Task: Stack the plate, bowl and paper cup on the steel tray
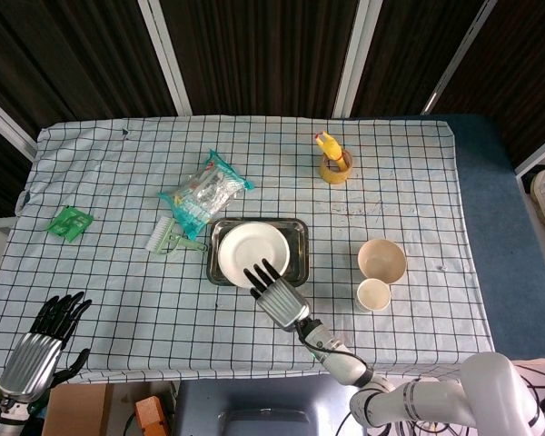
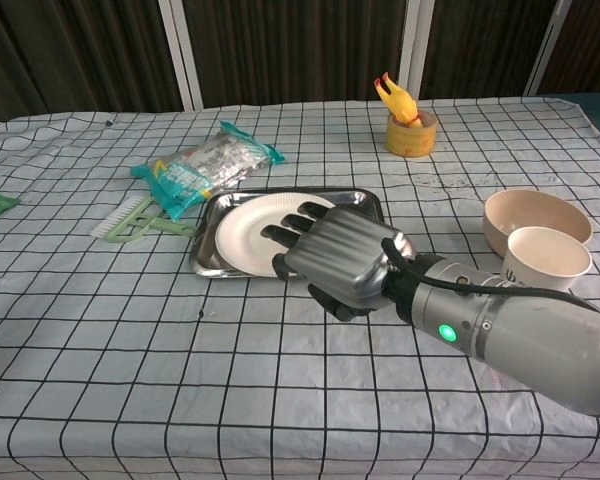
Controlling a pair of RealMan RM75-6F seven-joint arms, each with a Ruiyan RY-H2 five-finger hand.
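White round plate [image 1: 251, 250] lies flat inside the rectangular steel tray [image 1: 296, 238], mid-table. Out at the tray's three o'clock, the beige bowl [image 1: 381, 259] sits upright; the white paper cup [image 1: 373, 295] stands open-mouthed at the bowl's six o'clock, just beside it.

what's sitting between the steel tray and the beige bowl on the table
Nothing: in the head view, only bare checked tablecloth lies between the steel tray and the beige bowl. The white paper cup stands nearer the robot, off that line.

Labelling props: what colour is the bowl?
Beige, a pale tan bowl, clearest in the chest view.
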